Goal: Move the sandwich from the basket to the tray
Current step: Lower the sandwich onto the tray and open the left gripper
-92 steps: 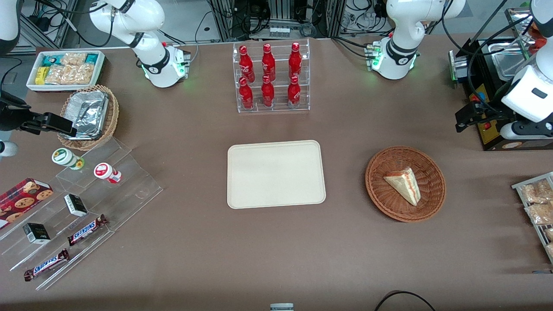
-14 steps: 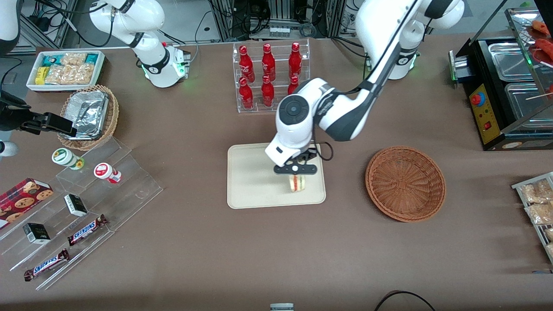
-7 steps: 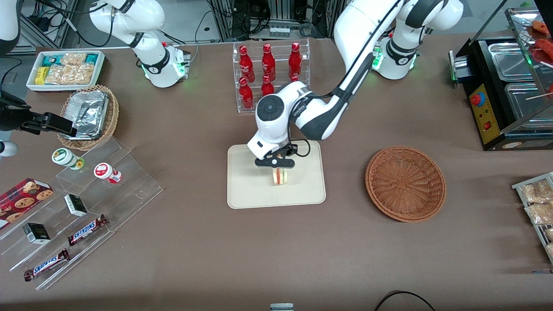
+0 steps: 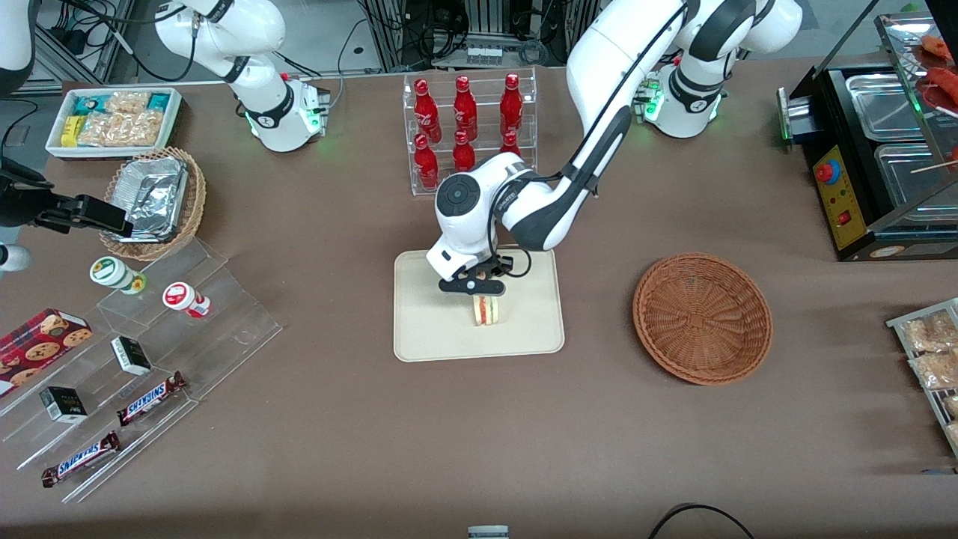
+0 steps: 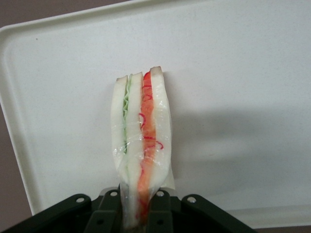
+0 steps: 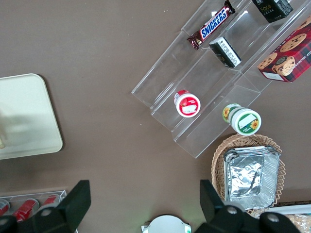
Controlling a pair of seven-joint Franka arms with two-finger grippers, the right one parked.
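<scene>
Gripper (image 4: 474, 285) is over the tray (image 4: 426, 329), clamped on the sandwich (image 4: 486, 309), which it holds upright, cut edge toward the front camera. In the wrist view the sandwich (image 5: 141, 141) hangs above the tray (image 5: 243, 73). Basket (image 4: 702, 318) lies toward the working arm's end.

Glossy film-wrapped sandwich (image 5: 142, 141), matt tray (image 5: 233, 73)

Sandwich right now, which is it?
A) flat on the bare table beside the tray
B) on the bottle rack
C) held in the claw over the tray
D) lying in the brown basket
C: the claw is shut on the sandwich, which hangs cut edge out above the tray, and the basket holds nothing; the wrist view shows the fingers pinching the sandwich with the tray below.
</scene>
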